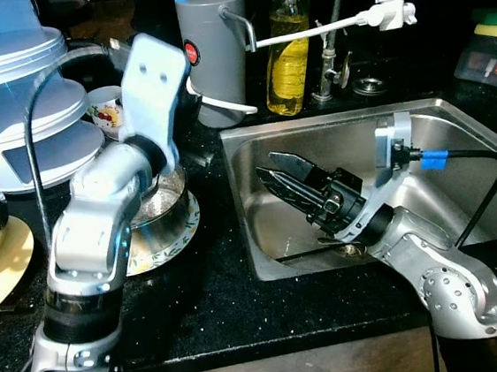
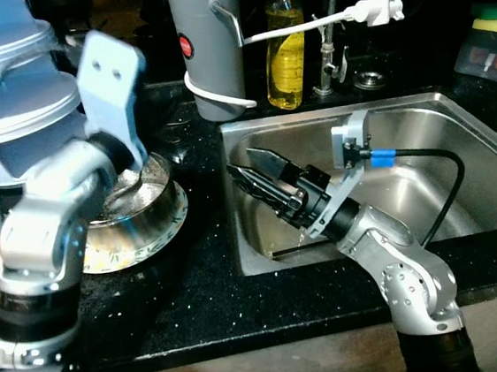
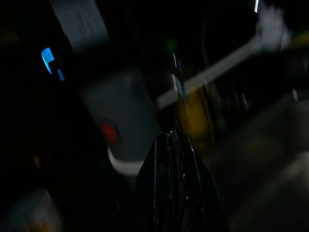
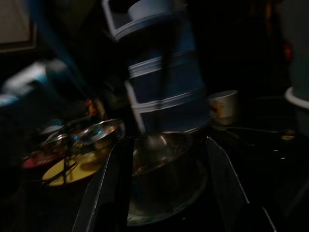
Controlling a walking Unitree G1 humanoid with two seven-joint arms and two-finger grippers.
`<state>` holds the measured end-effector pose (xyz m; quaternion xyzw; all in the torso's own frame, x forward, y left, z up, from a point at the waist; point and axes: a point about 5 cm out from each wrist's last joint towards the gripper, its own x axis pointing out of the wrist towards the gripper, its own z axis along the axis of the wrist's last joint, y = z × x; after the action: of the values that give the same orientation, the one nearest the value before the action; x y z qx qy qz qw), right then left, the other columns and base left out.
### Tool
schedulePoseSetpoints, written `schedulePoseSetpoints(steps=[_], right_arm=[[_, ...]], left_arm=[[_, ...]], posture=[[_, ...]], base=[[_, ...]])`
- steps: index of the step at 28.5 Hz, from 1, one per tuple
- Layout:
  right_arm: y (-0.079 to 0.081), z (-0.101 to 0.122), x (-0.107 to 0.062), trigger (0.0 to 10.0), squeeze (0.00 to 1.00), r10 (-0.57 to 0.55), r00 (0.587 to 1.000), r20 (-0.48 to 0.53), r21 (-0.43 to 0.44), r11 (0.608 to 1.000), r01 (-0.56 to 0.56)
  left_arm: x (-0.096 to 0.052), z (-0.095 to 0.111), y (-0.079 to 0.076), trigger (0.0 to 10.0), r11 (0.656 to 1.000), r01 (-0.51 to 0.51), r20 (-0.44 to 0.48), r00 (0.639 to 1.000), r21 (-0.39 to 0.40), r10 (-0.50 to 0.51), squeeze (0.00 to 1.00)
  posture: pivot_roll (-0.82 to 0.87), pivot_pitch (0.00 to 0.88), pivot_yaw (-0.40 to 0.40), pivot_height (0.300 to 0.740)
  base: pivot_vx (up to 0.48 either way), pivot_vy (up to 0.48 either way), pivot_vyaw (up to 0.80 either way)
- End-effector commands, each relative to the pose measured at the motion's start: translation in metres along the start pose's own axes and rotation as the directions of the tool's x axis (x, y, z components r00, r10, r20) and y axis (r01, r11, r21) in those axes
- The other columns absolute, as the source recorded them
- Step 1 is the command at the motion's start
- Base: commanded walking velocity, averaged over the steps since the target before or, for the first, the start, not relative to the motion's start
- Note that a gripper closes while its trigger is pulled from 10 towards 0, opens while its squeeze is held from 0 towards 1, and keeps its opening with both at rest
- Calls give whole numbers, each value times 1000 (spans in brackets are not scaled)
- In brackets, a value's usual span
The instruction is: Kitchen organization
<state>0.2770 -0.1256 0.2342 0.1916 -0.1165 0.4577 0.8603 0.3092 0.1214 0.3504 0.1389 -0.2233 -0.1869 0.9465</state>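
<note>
Right gripper hovers over the steel sink, above its left part, fingers pointing toward the counter on the robot's left. Fingers are spread wide apart, nothing between them, touching nothing visible. The right wrist view looks across at a steel bowl on a patterned plate, with a stack of blue-white containers and a small cup behind.

Left arm reaches over that bowl; its gripper is hidden behind the wrist in the head views. In the dark, blurred left wrist view its fingers read as pressed together, holding nothing I can make out, aimed at a grey canister and a yellow soap bottle behind the sink.
</note>
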Motion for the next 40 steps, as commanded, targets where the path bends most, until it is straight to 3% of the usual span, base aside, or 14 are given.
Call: schedulePoseSetpoints(steps=[1, 13, 22, 26, 31, 32, 34, 38, 39, 40], right_arm=[[-3, 4, 1, 10000, 0, -20, 1000, 21, 14, 1000, 20], [-13, 5, 0, 10000, 0, -103, 994, 25, -11, 995, 104], [-16, 4, 0, 10000, 0, -136, 991, 4, -36, 990, 136], [-14, -3, 0, 10000, 0, -134, 990, -46, -69, 989, 131], [-13, -5, 0, 10000, 0, -126, 991, -53, -74, 990, 122], [-12, -6, 0, 10000, 0, -118, 991, -60, -77, 991, 113], [-10, -7, 0, 10000, 0, -112, 991, -67, -80, 991, 106], [-10, -8, 0, 10000, 0, -108, 991, -73, -82, 991, 102], [-9, -8, 0, 10000, 0, -107, 991, -76, -85, 991, 100], [-9, -9, 0, 10000, 0, -106, 991, -79, -87, 991, 99]], left_arm=[[-2, 8, 4, 0, 1000, -11, 42, 999, 17, 10, 0], [-2, 24, 18, 0, 992, -86, 144, 987, 90, 72, 0], [8, 17, 3, 0, 1000, -1, 180, 984, 28, -4, 0], [11, -11, -6, 0, 991, 69, 149, 988, -118, -51, 0], [11, -25, -13, 0, 967, 114, 148, 986, -228, -81, 0], [11, -37, -20, 0, 929, 153, 141, 984, -338, -111, 0], [10, -49, -29, 0, 878, 201, 130, 979, -434, -160, 0], [7, -60, -36, 314, 852, 220, 110, 976, -475, -190, 0], [5, -66, -40, 10000, 849, 227, 96, 974, -477, -206, 35], [3, -71, -43, 10000, 854, 223, 78, 974, -471, -212, 1000]], posture=[[-71, 0, -40, 740], [-75, 0, -37, 740], [-80, 0, -34, 740], [-83, 0, -33, 740], [-84, 0, -32, 740], [-85, 0, -31, 740], [-86, 0, -30, 740], [-89, 0, -29, 740], [-91, 0, -27, 740], [-92, 0, -27, 740]], base=[[0, 0, 0], [0, 0, -640], [0, 0, -800], [0, 0, -400], [0, 0, 0], [0, 0, 0], [0, 0, 0], [0, 0, 0], [0, 0, 0], [0, 0, 0]])
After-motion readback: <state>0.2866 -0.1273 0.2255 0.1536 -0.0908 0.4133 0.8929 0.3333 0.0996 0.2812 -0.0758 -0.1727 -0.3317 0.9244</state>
